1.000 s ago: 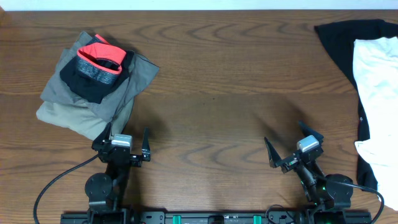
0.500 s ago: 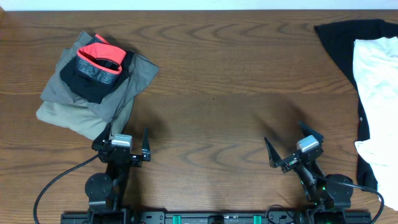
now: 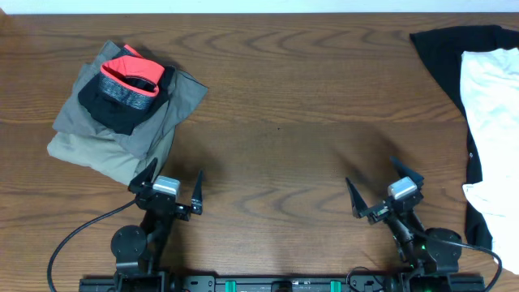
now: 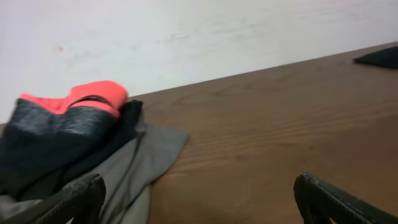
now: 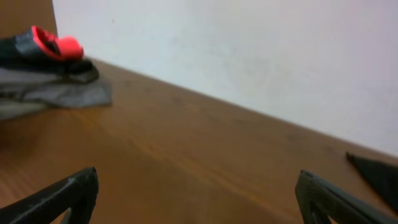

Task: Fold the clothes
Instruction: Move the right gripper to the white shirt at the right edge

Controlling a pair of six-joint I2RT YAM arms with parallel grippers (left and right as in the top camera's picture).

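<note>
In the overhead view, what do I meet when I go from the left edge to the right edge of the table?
pile of folded clothes → left hand → right hand → black garment → white T-shirt lying on it

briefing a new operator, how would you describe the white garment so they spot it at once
On the wooden table, look to the far right edge, opposite the folded stack at the left. A black garment lies spread there, and the white garment lies crumpled on top of it. It is the only white fabric on the table.
</note>
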